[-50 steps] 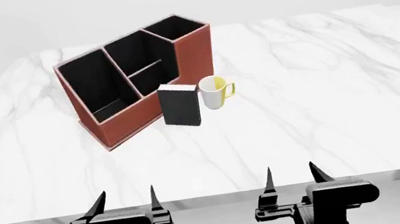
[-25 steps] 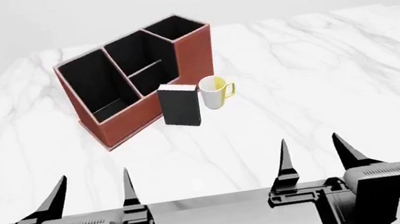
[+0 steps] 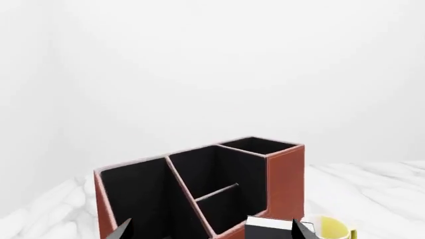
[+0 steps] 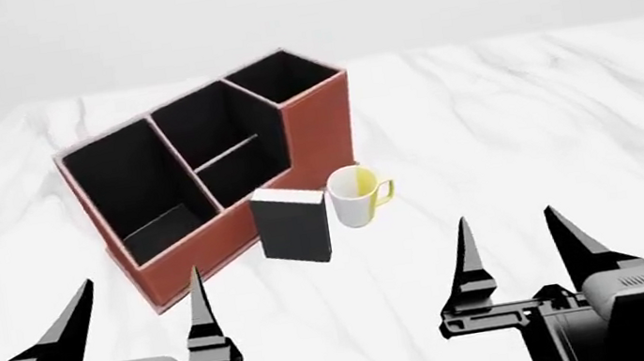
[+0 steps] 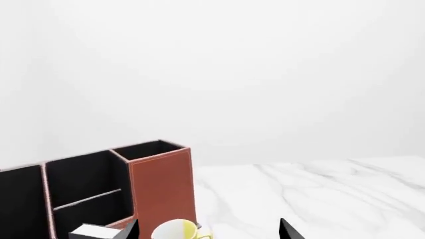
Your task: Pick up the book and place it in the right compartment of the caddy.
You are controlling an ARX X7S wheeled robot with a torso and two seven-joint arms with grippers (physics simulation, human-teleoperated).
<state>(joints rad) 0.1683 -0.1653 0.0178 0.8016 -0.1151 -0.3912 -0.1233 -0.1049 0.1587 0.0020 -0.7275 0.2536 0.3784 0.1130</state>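
Note:
The small black book (image 4: 292, 226) stands upright on the marble table, just in front of the reddish-brown caddy (image 4: 240, 222). The caddy's right compartment (image 4: 281, 74) is its tallest end section. My left gripper (image 4: 140, 305) is open and empty, near the table's front, left of the book. My right gripper (image 4: 512, 244) is open and empty, in front and to the right of the book. In the left wrist view the book's top (image 3: 270, 226) and the caddy (image 3: 287, 179) show between the fingertips. The right wrist view shows the caddy (image 5: 162, 186) and a corner of the book (image 5: 93, 232).
A white-and-yellow mug (image 4: 356, 195) stands right beside the book, in front of the caddy's tall end; it also shows in the right wrist view (image 5: 176, 231). The white marble table (image 4: 542, 131) stretches out to the right and rear.
Both grippers have moved up and forward over the table. The head view has shifted, so the caddy, book and mug appear larger and lower in the picture.

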